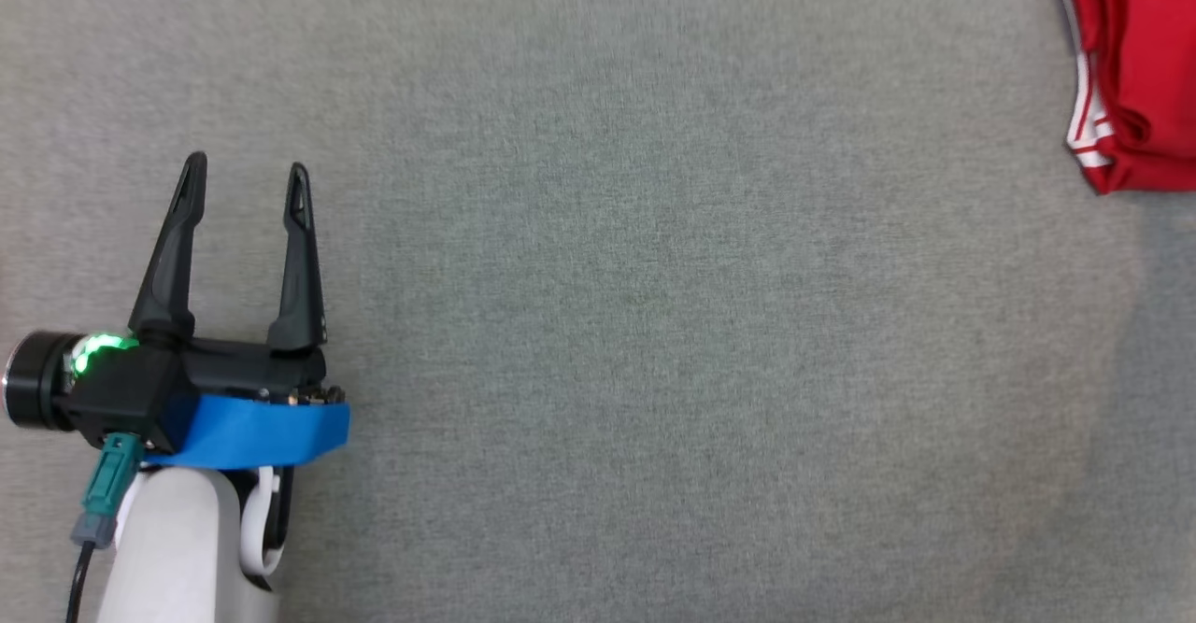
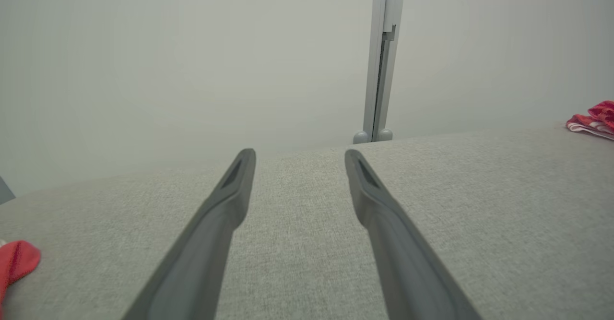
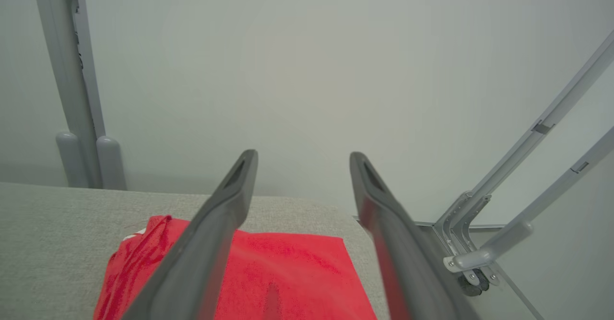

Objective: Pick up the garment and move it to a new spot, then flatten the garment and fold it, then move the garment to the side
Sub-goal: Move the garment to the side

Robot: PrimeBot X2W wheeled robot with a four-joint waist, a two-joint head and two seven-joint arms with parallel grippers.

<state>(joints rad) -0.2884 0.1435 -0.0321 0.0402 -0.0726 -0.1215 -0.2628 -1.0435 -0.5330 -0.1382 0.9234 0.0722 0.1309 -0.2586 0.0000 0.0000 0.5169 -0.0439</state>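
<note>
Garment [image 1: 1135, 63]: red, folded, by table [image 1: 654, 324] edge (white-striped hem)
Left gripper [image 1: 248, 167]: spread, empty
Right gripper [image 3: 302, 156]: spread over garment

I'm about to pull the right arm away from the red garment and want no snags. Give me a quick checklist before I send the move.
1. Right tool open, nothing between its fingers: ok.
2. Right tool lifted clear of the garment: ok; its fingers are well above the cloth.
3. Garment folded compactly: ok.
4. Garment wholly on the table: cannot tell; the head view cuts it off at the right.
5. Left tool open, empty, far from the garment: ok.
</note>
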